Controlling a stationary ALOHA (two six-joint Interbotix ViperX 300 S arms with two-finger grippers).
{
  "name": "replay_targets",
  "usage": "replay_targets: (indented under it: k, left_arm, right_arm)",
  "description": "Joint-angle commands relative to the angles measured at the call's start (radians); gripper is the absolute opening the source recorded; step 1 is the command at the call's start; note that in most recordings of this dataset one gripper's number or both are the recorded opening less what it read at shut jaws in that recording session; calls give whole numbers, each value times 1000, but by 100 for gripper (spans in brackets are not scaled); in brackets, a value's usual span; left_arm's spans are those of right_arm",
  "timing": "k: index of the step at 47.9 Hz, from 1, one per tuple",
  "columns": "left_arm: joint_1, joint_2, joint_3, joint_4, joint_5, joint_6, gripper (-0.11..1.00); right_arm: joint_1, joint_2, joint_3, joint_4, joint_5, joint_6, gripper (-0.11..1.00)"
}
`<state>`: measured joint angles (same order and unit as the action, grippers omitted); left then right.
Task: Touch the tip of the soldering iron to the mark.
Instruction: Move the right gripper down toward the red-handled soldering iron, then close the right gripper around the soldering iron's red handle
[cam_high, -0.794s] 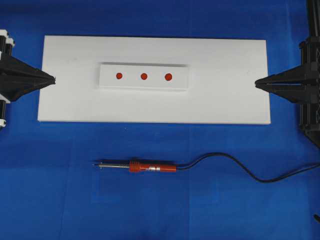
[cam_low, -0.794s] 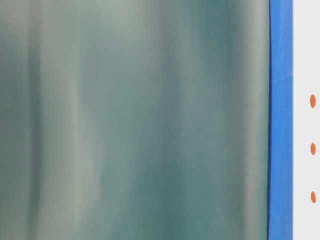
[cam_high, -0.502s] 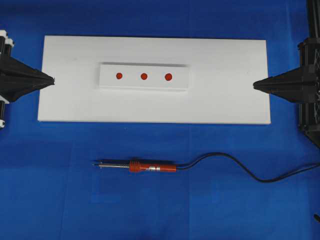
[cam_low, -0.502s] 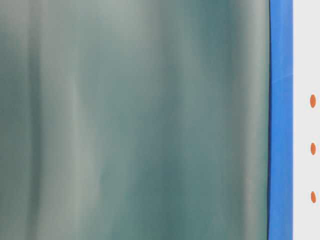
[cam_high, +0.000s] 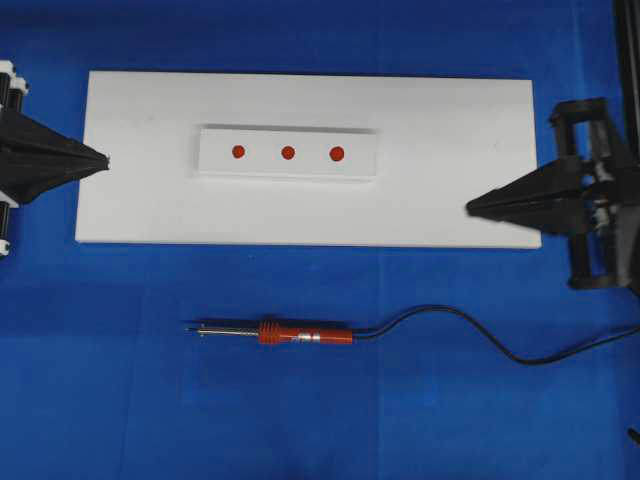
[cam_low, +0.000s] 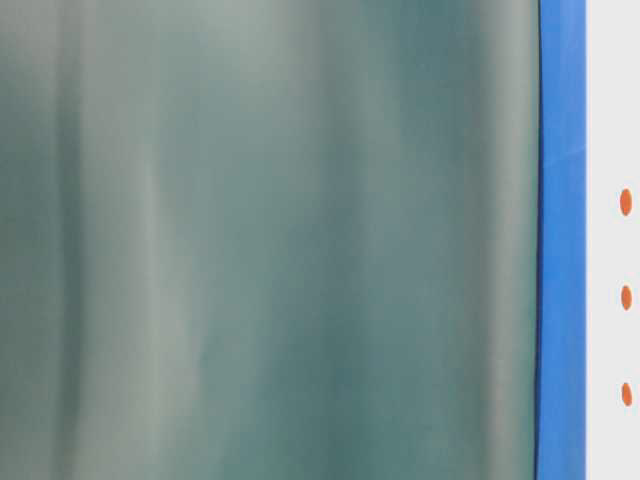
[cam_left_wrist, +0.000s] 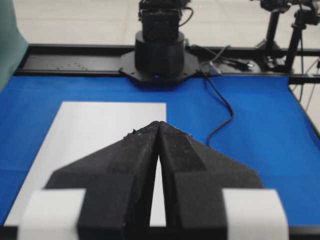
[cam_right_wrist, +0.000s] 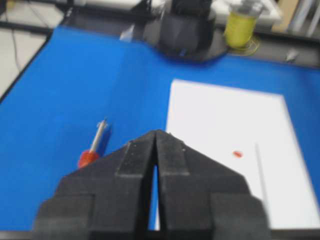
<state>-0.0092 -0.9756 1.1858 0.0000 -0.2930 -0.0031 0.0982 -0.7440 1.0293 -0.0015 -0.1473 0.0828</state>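
Landmark: a large white board (cam_high: 310, 200) lies flat on the blue worktop (cam_high: 120, 400), with a smaller raised white block (cam_high: 288, 132) on it.
Mark: the mark (cam_high: 288, 153) is the middle one of three red dots in a row on the raised block; the two outer red dots (cam_high: 238, 152) sit either side of it.
Soldering iron: the soldering iron (cam_high: 290, 333) lies flat on the worktop, well apart from the board's near long edge, its tip pointing left in the overhead view and its black cord (cam_high: 470, 325) trailing right.
Left gripper: the left gripper (cam_high: 103, 160) sits at the board's left short edge, jaws pressed together, holding nothing.
Right gripper: the right gripper (cam_high: 472, 208) hangs over the board's right near corner, jaws together and empty.
Table-level view: mostly a blurred grey-green surface, possibly a curtain; a blue strip and a white surface with the three dots show at the right.
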Motion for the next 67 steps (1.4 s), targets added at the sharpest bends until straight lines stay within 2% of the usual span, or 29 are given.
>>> replay_targets:
  k: [1, 5, 14, 16, 23, 36, 44, 55, 67]
  left_arm:
    - [-2, 5, -6, 2, -5, 0, 0]
    - [-2, 5, -5, 2, -6, -2, 0]
    - [-2, 5, 0, 2, -6, -2, 0]
    - [-2, 5, 0, 2, -6, -2, 0]
    - [-2, 5, 2, 2, -6, -2, 0]
    - [-2, 5, 5, 2, -11, -3, 0]
    - [-2, 5, 8, 2, -12, -3, 0]
    - [-2, 5, 8, 2, -17, -5, 0]
    - [-2, 5, 11, 2, -20, -5, 0]
  right_arm:
    - [9, 69, -66, 3, 23, 21, 8]
    - [9, 141, -109, 5, 52, 60, 28]
    - [17, 285, -186, 5, 86, 123, 84]
    - [18, 314, -201, 5, 89, 137, 91]
    - [43, 420, -265, 5, 115, 176, 85]
    - [95, 624, -377, 6, 124, 241, 85]
    - [114, 736, -425, 6, 107, 258, 85]
    - [120, 896, -474, 52, 34, 264, 85]
    - [146, 994, -517, 84, -15, 264, 85]
